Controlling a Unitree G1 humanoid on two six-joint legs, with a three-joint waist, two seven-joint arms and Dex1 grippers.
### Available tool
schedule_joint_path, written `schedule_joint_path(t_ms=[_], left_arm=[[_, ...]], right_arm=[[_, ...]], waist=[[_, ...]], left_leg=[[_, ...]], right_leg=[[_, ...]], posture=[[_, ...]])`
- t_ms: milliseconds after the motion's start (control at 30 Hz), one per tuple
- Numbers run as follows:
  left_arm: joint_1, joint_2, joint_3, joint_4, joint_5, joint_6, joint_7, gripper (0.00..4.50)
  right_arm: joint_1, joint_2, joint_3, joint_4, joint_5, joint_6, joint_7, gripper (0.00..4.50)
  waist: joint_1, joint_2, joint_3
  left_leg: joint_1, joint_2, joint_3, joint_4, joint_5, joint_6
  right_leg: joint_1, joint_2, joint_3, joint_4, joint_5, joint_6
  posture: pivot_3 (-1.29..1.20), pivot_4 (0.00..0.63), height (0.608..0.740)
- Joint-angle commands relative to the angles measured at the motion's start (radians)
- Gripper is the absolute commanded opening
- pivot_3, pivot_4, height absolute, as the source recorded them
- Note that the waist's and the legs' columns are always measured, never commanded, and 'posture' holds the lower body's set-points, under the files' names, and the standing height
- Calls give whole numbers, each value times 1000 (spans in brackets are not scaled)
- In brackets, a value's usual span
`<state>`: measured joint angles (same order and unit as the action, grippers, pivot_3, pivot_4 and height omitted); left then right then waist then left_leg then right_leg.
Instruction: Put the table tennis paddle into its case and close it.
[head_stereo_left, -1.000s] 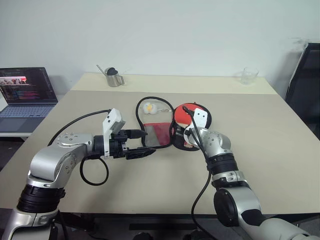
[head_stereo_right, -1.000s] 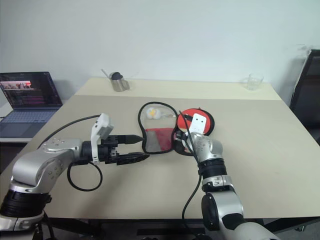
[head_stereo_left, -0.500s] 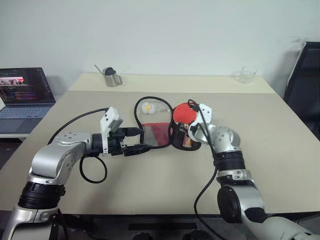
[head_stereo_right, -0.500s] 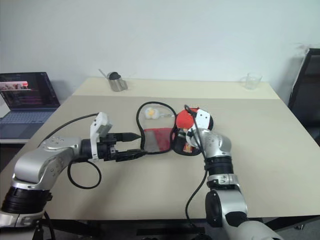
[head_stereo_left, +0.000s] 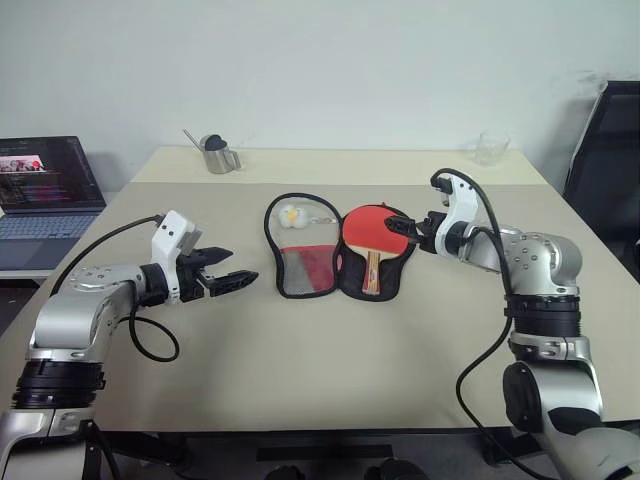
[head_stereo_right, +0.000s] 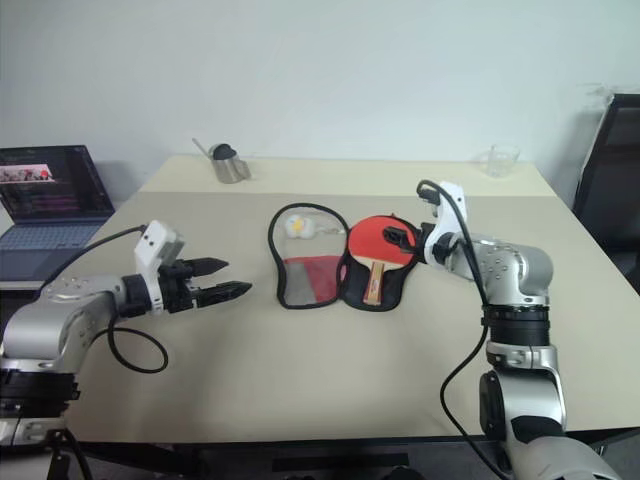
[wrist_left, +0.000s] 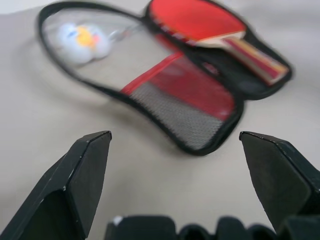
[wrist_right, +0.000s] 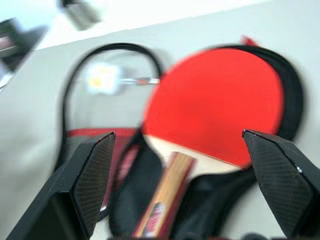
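On the tabletop (head_stereo_left: 300, 340) the table tennis paddle (head_stereo_left: 370, 232) lies in the open case (head_stereo_left: 305, 262); both pincers, left pincer (head_stereo_left: 232, 278) and right pincer (head_stereo_left: 403, 226), are spread and empty. Fold the flap squarely before zipping.

No legible text; laptop screen (head_stereo_left: 45, 170) content too small to read.

Bare table (head_stereo_left: 300, 350) lies between the left pincer (head_stereo_left: 228, 277) and the open case (head_stereo_left: 330, 258). The right pincer (head_stereo_left: 400, 228) hovers just beside the paddle (head_stereo_left: 370, 235). A metal jug (head_stereo_left: 213, 154) and glass (head_stereo_left: 490, 149) stand well apart.
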<state>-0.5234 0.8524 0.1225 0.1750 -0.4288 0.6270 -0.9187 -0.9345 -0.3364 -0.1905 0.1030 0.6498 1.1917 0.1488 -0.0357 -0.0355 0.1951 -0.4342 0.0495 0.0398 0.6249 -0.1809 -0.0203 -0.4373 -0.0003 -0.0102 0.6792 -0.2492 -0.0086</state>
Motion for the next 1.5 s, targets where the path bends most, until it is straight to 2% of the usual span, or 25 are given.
schedule_joint_path(t_ms=[33,467,767,1233,1367,1500], left_arm=[[-44,-17,32,58,43,-25,81,4500],[-209,-251,-59,246,139,-40,209,4500],[-266,-339,8,346,84,0,221,4500],[-347,-423,32,427,89,13,280,4500],[-351,-439,41,421,81,22,284,3562],[-351,-445,38,418,84,26,283,2093]], right_arm=[[-7,-21,11,-49,2,0,50,4484],[-2,-9,32,-62,-45,-18,70,4484],[11,-10,12,-74,-63,-14,58,4484],[12,9,9,-74,-84,-16,54,4484],[16,13,6,-74,-85,-17,47,4500],[17,16,1,-72,-87,-21,39,4500]], waist=[[1,0,0],[6,0,0],[4,0,0],[3,0,0],[4,0,0],[4,0,0]], left_leg=[[0,0,0,0,0,0],[-2,-1,1,1,0,0],[-1,-1,1,2,0,0],[-1,-2,1,2,0,0],[-1,-2,1,2,0,0],[-1,-2,1,2,0,0]], right_leg=[[0,0,0,0,0,0],[0,-2,0,0,0,1],[0,0,0,1,0,1],[0,-1,0,1,1,1],[0,-1,0,1,1,1],[0,-1,0,1,1,1]], posture=[[0,150,740],[0,150,740],[0,150,740],[0,150,740],[0,150,740],[0,150,740]])
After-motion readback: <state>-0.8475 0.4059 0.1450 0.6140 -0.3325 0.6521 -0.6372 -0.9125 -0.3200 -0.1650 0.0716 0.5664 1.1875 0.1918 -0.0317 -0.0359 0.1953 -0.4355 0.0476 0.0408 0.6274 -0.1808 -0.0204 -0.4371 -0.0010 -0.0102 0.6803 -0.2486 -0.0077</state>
